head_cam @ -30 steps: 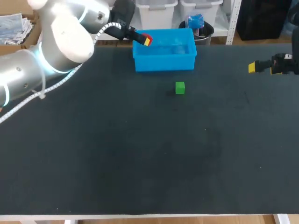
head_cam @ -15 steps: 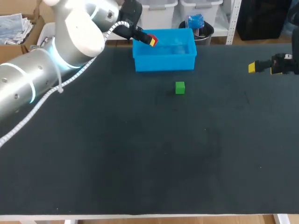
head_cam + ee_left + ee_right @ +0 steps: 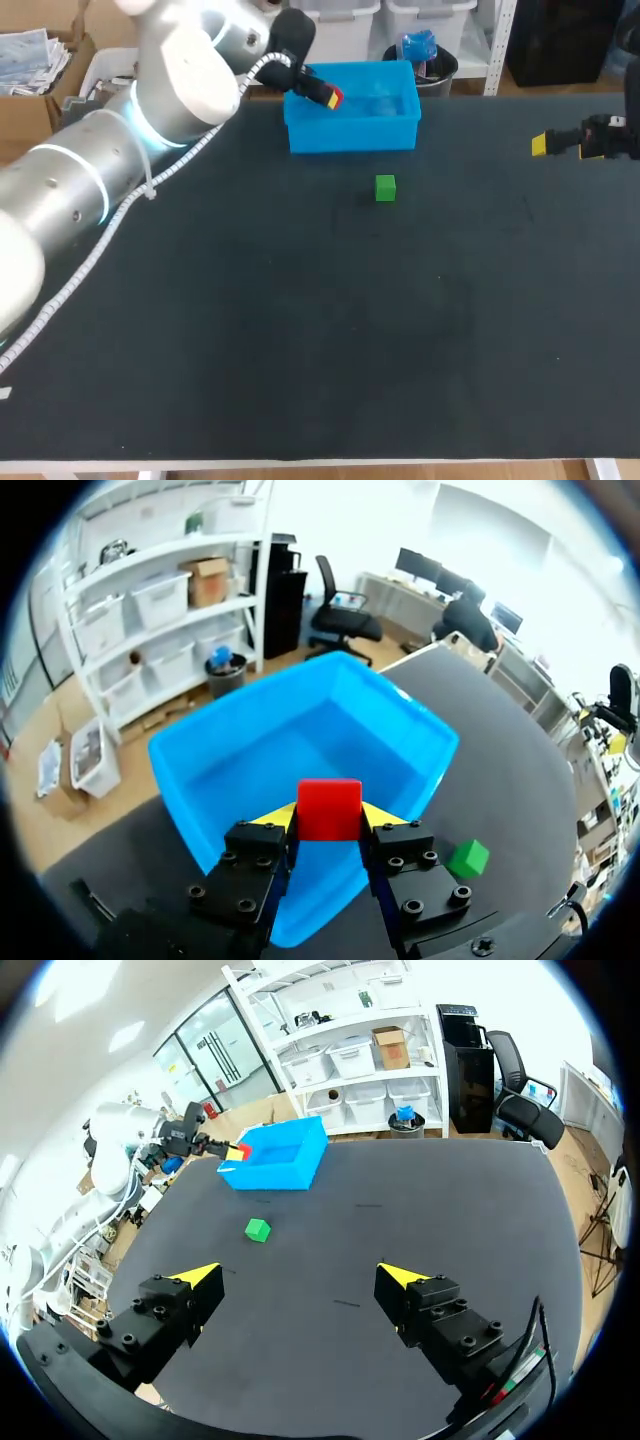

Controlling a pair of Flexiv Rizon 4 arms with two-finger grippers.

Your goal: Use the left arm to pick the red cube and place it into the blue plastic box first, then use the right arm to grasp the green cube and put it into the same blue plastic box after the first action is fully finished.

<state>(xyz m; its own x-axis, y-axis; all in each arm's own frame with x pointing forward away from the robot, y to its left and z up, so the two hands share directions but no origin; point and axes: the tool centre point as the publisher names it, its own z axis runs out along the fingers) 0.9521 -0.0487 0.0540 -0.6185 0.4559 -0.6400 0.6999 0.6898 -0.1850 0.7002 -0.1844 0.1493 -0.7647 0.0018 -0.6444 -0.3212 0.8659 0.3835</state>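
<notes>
Two cubes, one box; we judge the first placement is in hand.

- Table (image 3: 300, 350): the blue plastic box (image 3: 352, 132) at its far edge is our landmark.
- Left arm (image 3: 150, 110): comes in from the box's left side.
- Left gripper (image 3: 328, 96): above the box's left rim, just inside it.
- Right gripper (image 3: 300, 1276): well apart from the box, off to its right. Fingers are spread wide with nothing between them.
- Green cube (image 3: 385, 187): on the table just in front of the box.
- Red cube (image 3: 329, 808): clamped between the left fingers, above the box floor near that wall.

Our judgement:
- Carry the red cube toward the box's middle.
- Lower it between the walls, then part the fingers.
- A release this near the rim could bounce it off the wall.
- The right arm should wait until the red cube rests inside.
</notes>
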